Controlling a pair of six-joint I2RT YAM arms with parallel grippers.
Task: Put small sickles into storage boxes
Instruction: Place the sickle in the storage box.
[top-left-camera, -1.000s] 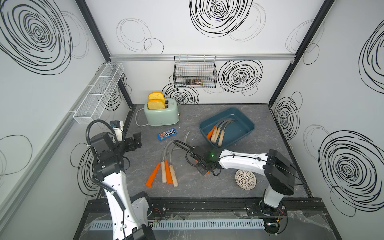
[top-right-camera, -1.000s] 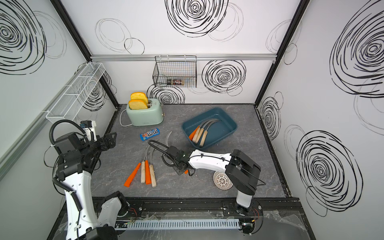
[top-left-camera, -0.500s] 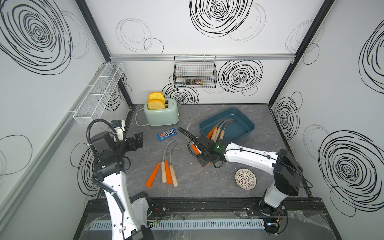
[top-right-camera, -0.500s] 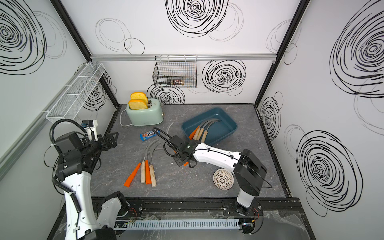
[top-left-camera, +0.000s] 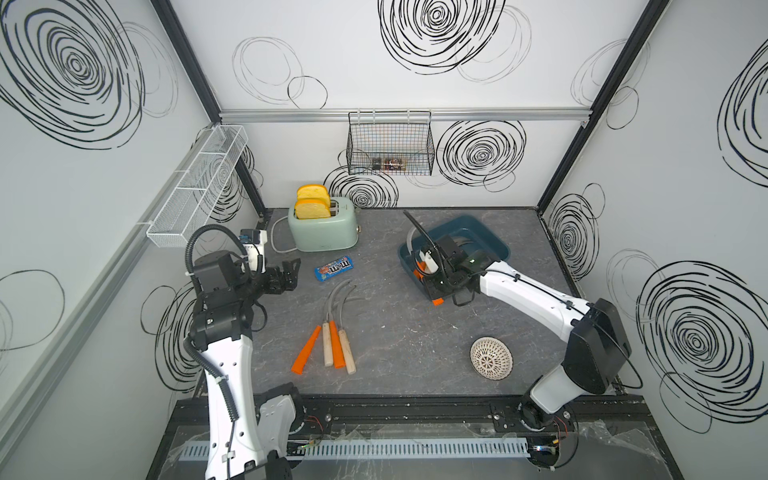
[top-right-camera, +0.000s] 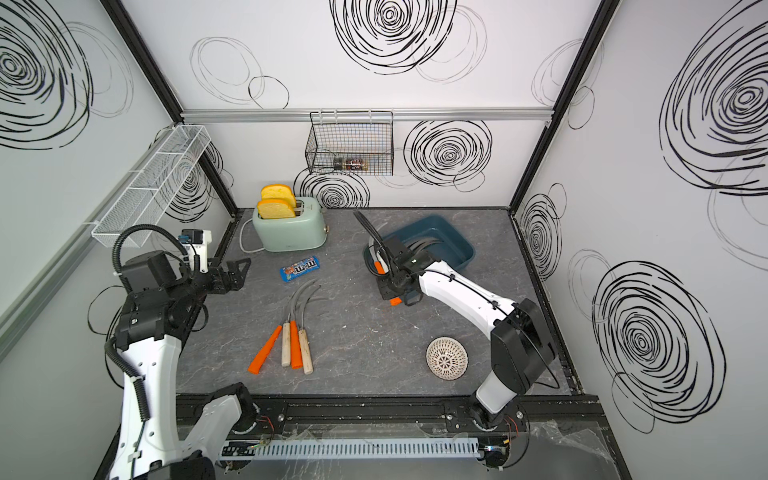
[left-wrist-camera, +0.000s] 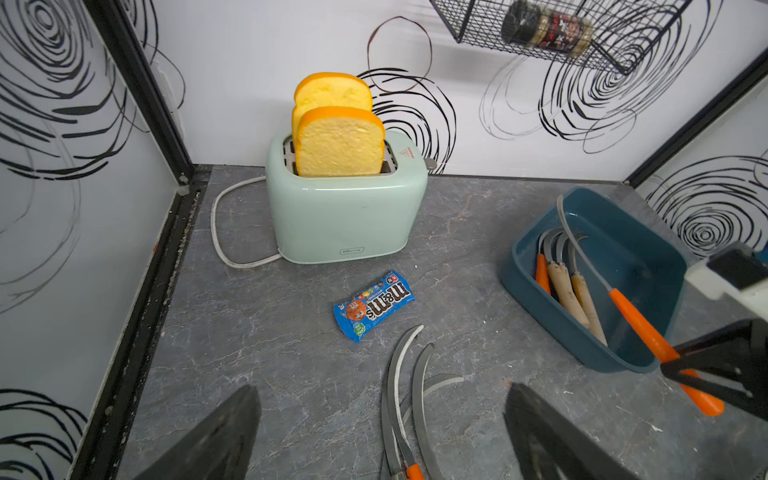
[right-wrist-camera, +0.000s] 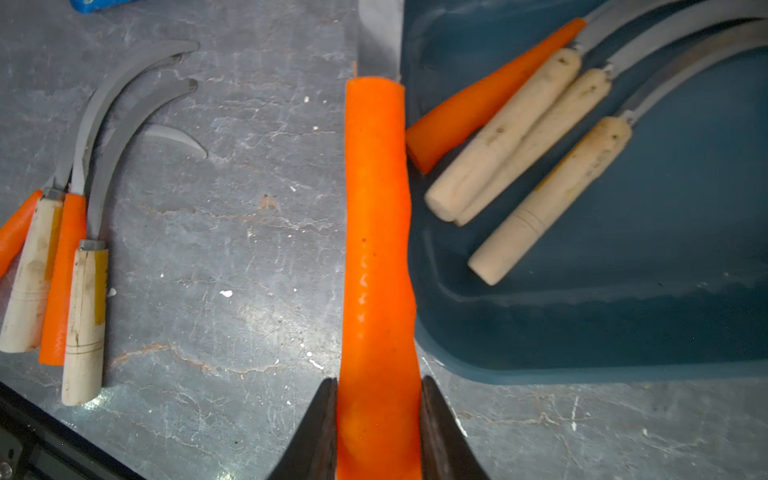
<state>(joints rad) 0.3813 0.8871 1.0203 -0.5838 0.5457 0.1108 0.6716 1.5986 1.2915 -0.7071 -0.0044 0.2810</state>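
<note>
and here's the room — white panel walls (top-left-camera: 353, 62) all round, scrawled with black swirls, black posts (top-left-camera: 188, 58) in the corners, the light soft and even. under the jaws of the left gripper (top-left-camera: 290, 274) runs a dark grey marbled floor (top-left-camera: 395, 332). far ahead of those jaws and higher, a black wire basket (top-left-camera: 415, 137) hangs from a silver rail (top-left-camera: 498, 114) on the back wall; high to their left, a white mesh shelf (top-left-camera: 199, 187) — fixed to the side wall.
</note>
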